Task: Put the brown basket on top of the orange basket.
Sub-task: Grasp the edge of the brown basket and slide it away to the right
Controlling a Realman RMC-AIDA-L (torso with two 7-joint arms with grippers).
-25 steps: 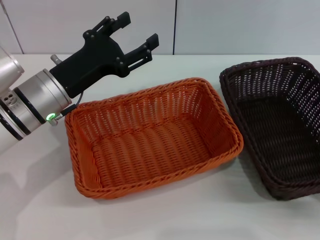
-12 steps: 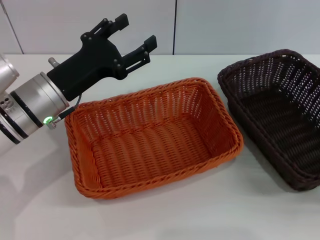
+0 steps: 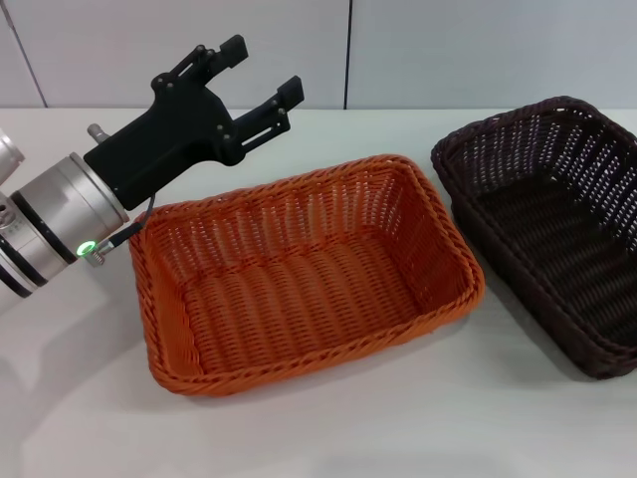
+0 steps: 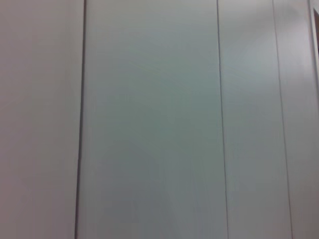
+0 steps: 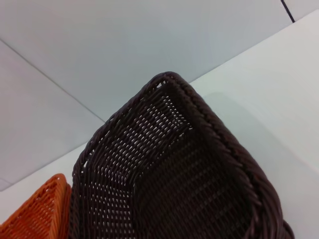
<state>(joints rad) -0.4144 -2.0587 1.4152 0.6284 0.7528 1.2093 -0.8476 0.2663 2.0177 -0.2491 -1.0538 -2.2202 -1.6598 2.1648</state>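
Up at the left, the left gripper [image 3: 261,72] hangs in the air with its black fingers spread wide, holding nothing, just above the far left corner of the orange basket [image 3: 299,274]. Off to the right, close beside the orange one, is the brown basket [image 3: 552,224], well apart from that gripper; nothing shows inside either basket. Both are rectangular woven wicker with sloped sides and braided rims, the orange one on a white table [image 3: 398,428], the brown one lifted off it. No right gripper shows in any view.

White table [image 3: 418,418], orange basket [image 3: 299,274] beside brown basket [image 3: 552,234], brown one lifted off it
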